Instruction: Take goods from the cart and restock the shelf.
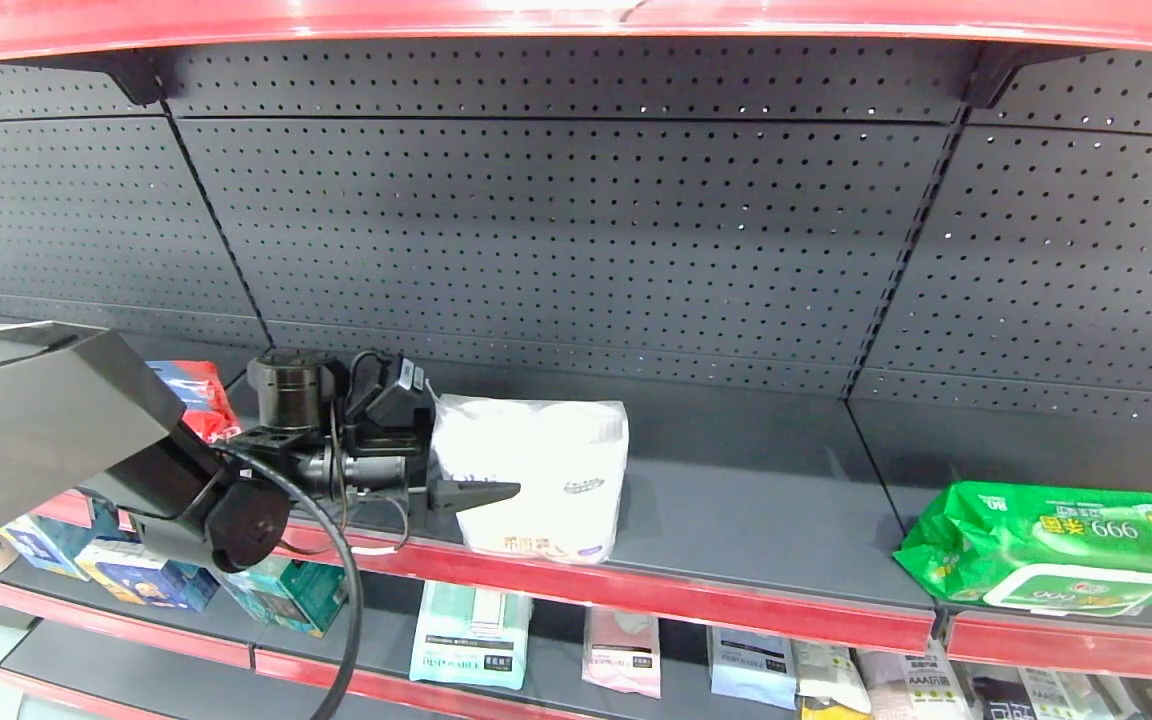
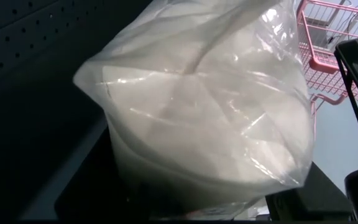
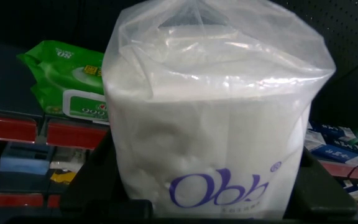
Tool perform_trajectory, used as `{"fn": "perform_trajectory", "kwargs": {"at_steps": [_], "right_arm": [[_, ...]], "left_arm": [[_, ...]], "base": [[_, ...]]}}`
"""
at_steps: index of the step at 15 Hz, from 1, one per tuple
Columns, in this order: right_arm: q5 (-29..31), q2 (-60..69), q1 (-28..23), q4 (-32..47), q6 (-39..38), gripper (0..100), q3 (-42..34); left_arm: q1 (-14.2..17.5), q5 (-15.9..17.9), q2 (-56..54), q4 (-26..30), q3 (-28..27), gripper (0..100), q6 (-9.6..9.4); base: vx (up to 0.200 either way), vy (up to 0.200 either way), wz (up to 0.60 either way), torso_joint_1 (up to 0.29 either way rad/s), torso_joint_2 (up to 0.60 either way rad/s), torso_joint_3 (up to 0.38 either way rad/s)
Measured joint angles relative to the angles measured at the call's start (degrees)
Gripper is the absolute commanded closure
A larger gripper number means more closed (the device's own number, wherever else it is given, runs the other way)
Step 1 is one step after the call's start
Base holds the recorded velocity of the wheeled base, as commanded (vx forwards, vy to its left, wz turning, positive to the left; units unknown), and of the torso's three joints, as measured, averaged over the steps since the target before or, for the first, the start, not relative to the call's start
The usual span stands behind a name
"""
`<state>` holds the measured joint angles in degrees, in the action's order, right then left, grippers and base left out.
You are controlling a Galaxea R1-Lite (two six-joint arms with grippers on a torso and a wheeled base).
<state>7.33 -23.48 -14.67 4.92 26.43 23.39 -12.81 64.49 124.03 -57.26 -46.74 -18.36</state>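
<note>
- Where the head view looks down on the dark shelf (image 1: pixel 736 500), a white tissue pack (image 1: pixel 546 450) stands upright at about 7 o'clock from the middle. Its base sits right at the red front lip.
- The left gripper (image 1: pixel 501 480) sits at that pack's 9 o'clock side, level with the shelf board and hard up against the wrapper. Whether it is clamping the pack or only lies around it, I cannot tell.
- The left wrist view has the pack's clear wrapper bulging close to the lens. A pink cart (image 2: pixel 334 37) stands on the floor beyond it.
- The right gripper (image 3: pixel 207 193) is closed on a second white pack (image 3: pixel 216 112), with a dark finger (image 3: pixel 95 180) pressed to each side. This pack is upright, with purple print low on its face (the wrapper is gathered at the top).
- A green wipes pack (image 1: pixel 1056 550) lies flat on the shelf at 4 o'clock in the head view, well apart from the white tissue pack. The right wrist view has it beyond the held pack.
- A red packet (image 1: pixel 198 395) lies on the shelf at the left gripper's 9 o'clock, partly behind the arm.
- On the lower shelves, teal and blue boxes (image 1: pixel 286 590) sit at 8 o'clock. Pale pouches (image 1: pixel 471 635) sit near 6 o'clock.
</note>
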Motion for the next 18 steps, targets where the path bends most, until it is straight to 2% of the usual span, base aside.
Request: {"fn": "perform_trajectory", "kwargs": {"at_steps": [6, 9, 12, 13, 14, 18], "right_arm": [[0.0, 0.0, 0.0, 0.0, 0.0, 100, 0.1], [0.0, 0.0, 0.0, 0.0, 0.0, 100, 0.0], [0.1, 0.0, 0.0, 0.0, 0.0, 100, 0.0], [0.1, 0.1, 0.0, 0.0, 0.0, 100, 0.0], [0.0, 0.1, 0.0, 0.0, 0.0, 100, 0.0], [0.1, 0.0, 0.0, 0.0, 0.0, 100, 0.0]], "left_arm": [[-0.1, 0.1, 1.6, -2.4, -0.3, 100, 0.33], [-0.3, 0.1, 2.0, -3.0, -0.2, 100, 2.93], [-0.4, 0.1, 2.3, -4.6, -0.2, 100, 3.39], [-0.4, 0.0, 2.4, -4.9, -0.2, 0, 3.78], [-0.5, 0.1, 2.4, -5.0, -0.1, 0, 5.03], [-0.3, 0.0, 1.9, -9.3, 1.4, 0, 7.44]], "base": [[0.0, 0.0, 0.0, 0.0, 0.0, 0.0], [0.0, 0.0, 0.0, 0.0, 0.0, 0.0], [0.0, 0.0, 0.0, 0.0, 0.0, 0.0], [0.0, 0.0, 0.0, 0.0, 0.0, 0.0], [0.0, 0.0, 0.0, 0.0, 0.0, 0.0], [0.0, 0.0, 0.0, 0.0, 0.0, 0.0]]}}
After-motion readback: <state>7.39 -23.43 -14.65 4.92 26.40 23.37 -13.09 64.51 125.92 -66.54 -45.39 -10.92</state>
